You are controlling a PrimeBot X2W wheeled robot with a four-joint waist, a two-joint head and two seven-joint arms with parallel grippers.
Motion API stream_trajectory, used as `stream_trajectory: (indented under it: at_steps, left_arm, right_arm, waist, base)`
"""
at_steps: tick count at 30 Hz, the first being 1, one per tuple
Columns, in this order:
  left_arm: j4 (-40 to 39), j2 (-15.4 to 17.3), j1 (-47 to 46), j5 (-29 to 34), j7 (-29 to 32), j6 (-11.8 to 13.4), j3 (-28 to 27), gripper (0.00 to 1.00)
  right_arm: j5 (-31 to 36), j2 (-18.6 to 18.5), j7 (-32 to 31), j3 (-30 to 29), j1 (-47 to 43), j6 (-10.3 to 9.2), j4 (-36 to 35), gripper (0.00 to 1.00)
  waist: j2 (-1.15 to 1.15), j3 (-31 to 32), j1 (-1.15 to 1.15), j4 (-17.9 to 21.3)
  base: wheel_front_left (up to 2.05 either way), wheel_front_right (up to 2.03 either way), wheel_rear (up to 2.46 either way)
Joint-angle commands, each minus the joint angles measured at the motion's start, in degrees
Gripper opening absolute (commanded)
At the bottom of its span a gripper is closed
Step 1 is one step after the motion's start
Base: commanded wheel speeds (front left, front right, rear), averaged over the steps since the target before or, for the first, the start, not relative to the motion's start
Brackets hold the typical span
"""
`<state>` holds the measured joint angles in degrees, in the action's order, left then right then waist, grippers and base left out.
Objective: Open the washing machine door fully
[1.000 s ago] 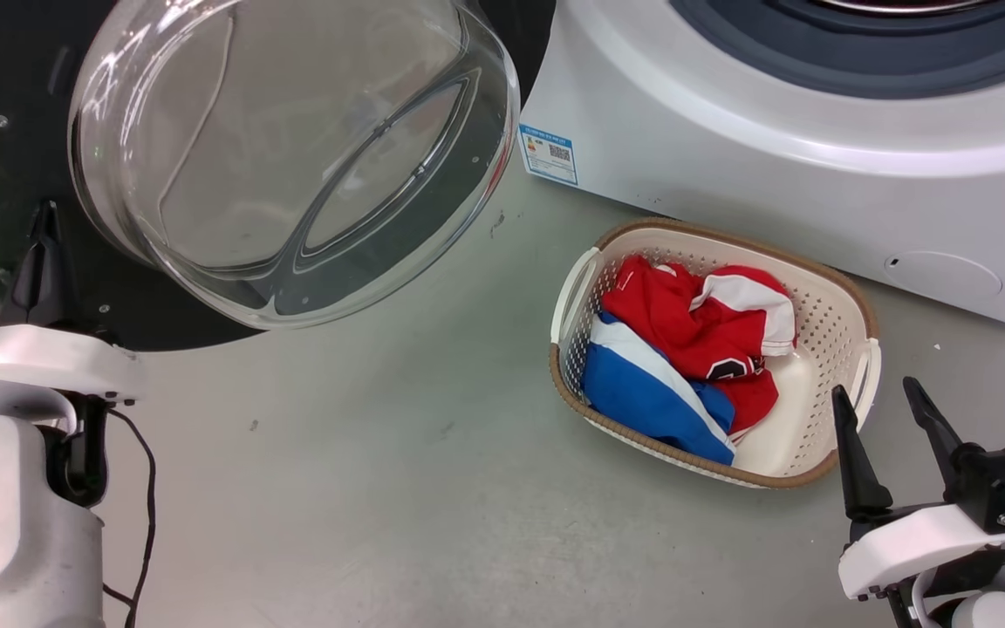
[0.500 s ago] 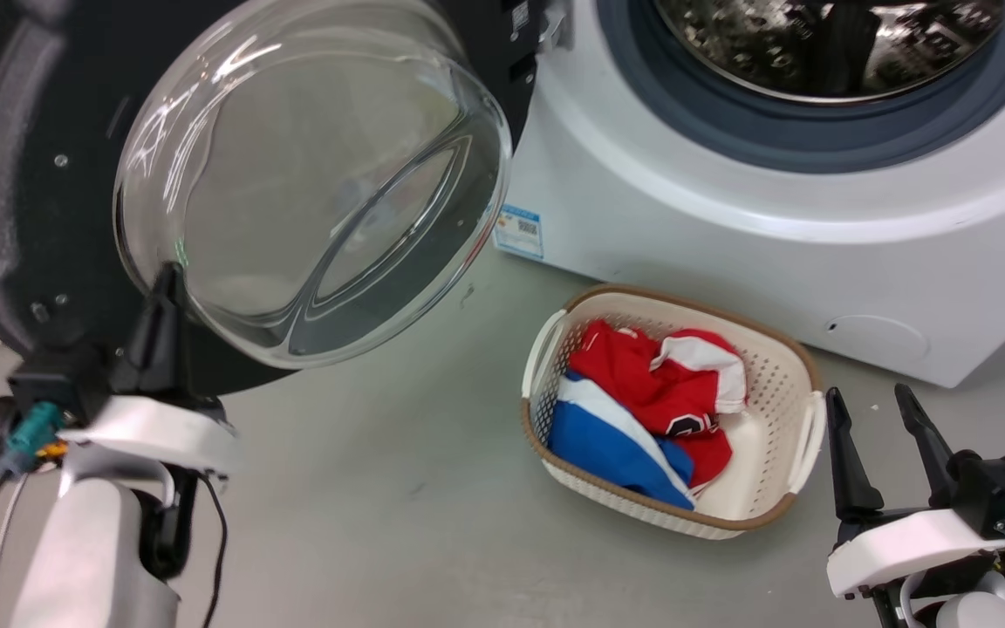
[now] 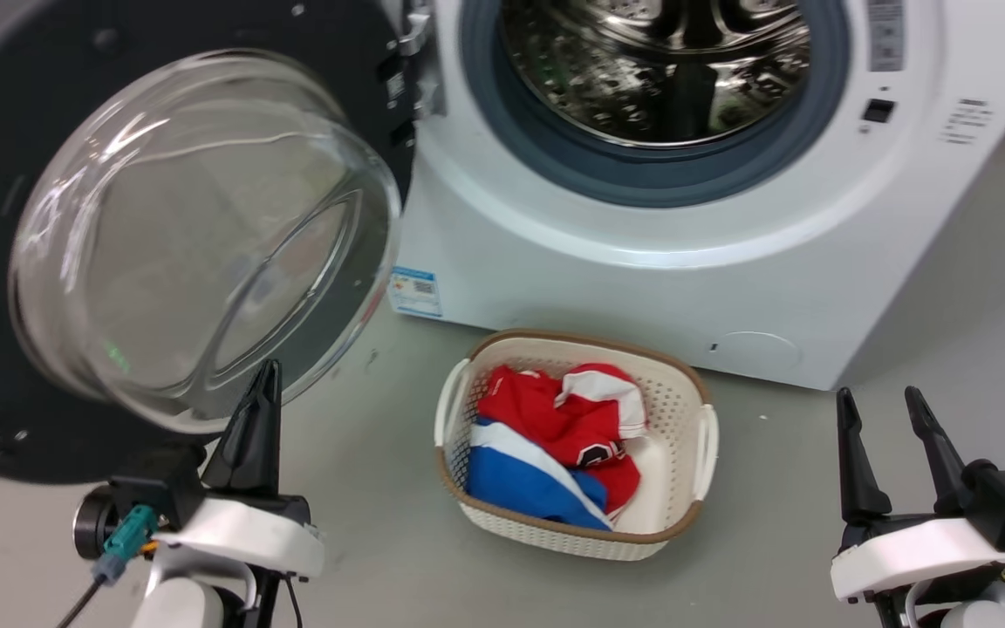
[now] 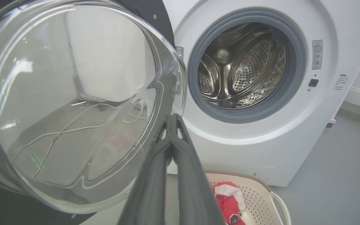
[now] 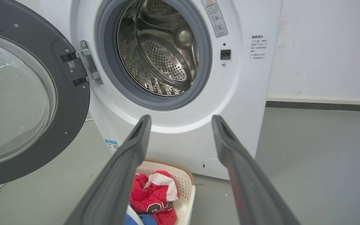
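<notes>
Your washing machine door (image 3: 162,253) stood wide open to the left of the washing machine (image 3: 642,288), hanging on its hinge beside the steel drum (image 3: 659,70), with its glass bowl facing you. Your left jaws were clenched on nothing, their tips at the bowl's lower edge; I cannot tell whether they touched. Your right jaws were released and empty, well apart from the door, near the basket (image 3: 705,436) of clothes (image 3: 555,419) on the floor (image 3: 363,541).

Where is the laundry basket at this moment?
In the head view the laundry basket sits on the floor at lower centre, just in front of the washing machine and right of the open washing machine door.
</notes>
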<state>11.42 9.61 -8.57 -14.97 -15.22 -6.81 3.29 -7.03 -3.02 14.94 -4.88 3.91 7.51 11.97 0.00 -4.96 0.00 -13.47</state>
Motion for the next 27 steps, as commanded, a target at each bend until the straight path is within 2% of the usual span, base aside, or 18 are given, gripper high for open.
stream_trajectory:
  at_steps: [1,12,13,14,15,27]
  left_arm:
    - [-0.85,-0.57,1.51,0.4,0.13,0.31,-0.17,0.0]
    - [-4.41,-3.55,8.86,1.38,0.13,0.02,-2.43,0.0]
    - [-4.47,-3.99,9.29,1.39,0.13,0.03,-2.71,0.44]
    - [-4.51,-4.23,9.67,1.78,0.13,0.1,-2.87,0.93]
    - [-4.52,-4.57,9.91,2.19,0.13,0.23,-3.06,1.0]
    - [-3.66,-6.57,12.08,5.83,0.13,0.35,-1.85,1.0]
  right_arm:
    - [-0.36,0.22,0.22,0.57,-0.69,-0.04,-0.49,1.0]
    - [-1.58,0.21,0.25,2.96,-2.65,-0.04,-3.17,1.0]
    - [-1.66,0.21,0.24,3.09,-2.98,-0.04,-3.28,1.0]
    - [-1.71,0.21,0.25,3.26,-3.16,-0.04,-3.33,1.0]
    - [-1.68,0.21,0.26,3.42,-3.32,-0.04,-3.4,1.0]
    - [-2.18,0.22,0.26,3.64,-4.85,-0.04,-3.11,1.0]
  waist:
    - [0.0,1.6,0.0,3.04]
    - [0.0,3.39,0.0,11.62]
    - [0.0,3.51,0.0,12.04]
    - [0.0,3.63,0.0,12.41]
    - [0.0,3.67,0.0,12.71]
    - [0.0,3.87,0.0,13.8]
  base:
    - [0.0,0.0,0.0]
    - [0.0,0.0,0.0]
    - [0.0,0.0,0.0]
    - [0.0,0.0,0.0]
    - [0.0,0.0,0.0]
    - [0.0,0.0,0.0]
